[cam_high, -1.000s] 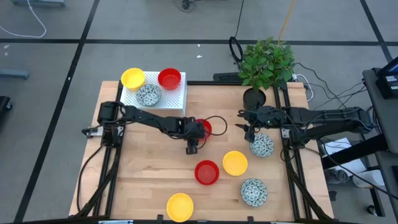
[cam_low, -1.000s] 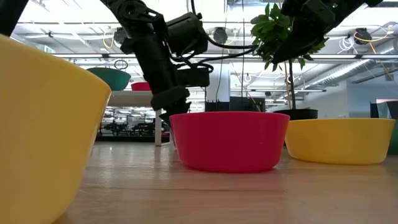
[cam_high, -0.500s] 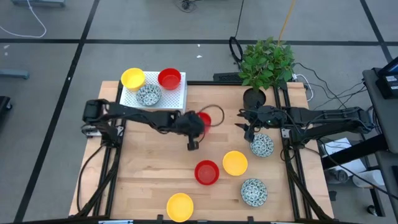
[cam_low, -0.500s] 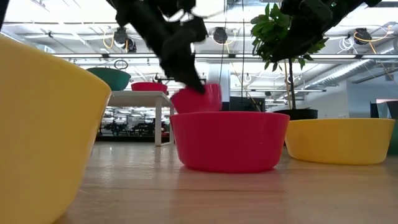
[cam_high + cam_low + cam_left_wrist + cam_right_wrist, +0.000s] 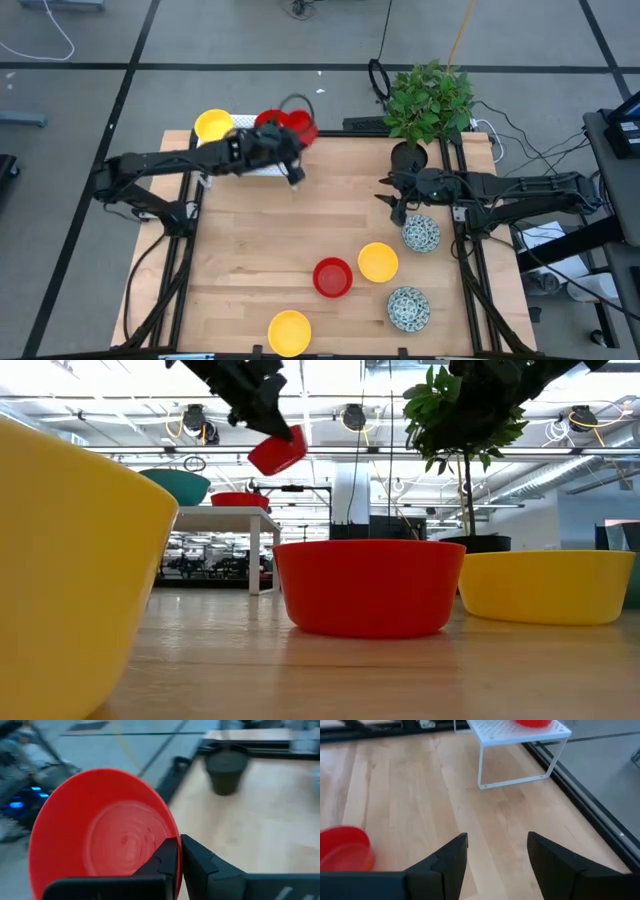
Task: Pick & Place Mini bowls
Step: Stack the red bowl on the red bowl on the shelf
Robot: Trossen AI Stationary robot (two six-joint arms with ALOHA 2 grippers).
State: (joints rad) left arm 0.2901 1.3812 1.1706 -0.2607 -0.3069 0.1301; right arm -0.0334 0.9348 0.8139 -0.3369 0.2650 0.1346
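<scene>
My left gripper is shut on a red mini bowl and holds it in the air over the table's far edge, next to the white rack. On that rack sit a yellow bowl and another red bowl. On the table rest two speckled bowls, two yellow bowls and a red one. My right gripper hovers open beside the nearer-to-far speckled bowl, touching nothing. My left gripper pinches the red bowl's rim: one finger is inside the bowl and the other is outside its wall. The bowl is lifted clear of the table and hangs tilted.
A black plant pot with a leafy plant stands at the far right of the table, just beyond my right gripper. Between the white rack and the red bowl on the table is bare wood.
My left gripper has shut on the red bowl's rim at mid-table. It has lifted the bowl clear and carried it up and toward the far left, to the white rack. The bowl now hangs tilted. The right arm has stayed put.
</scene>
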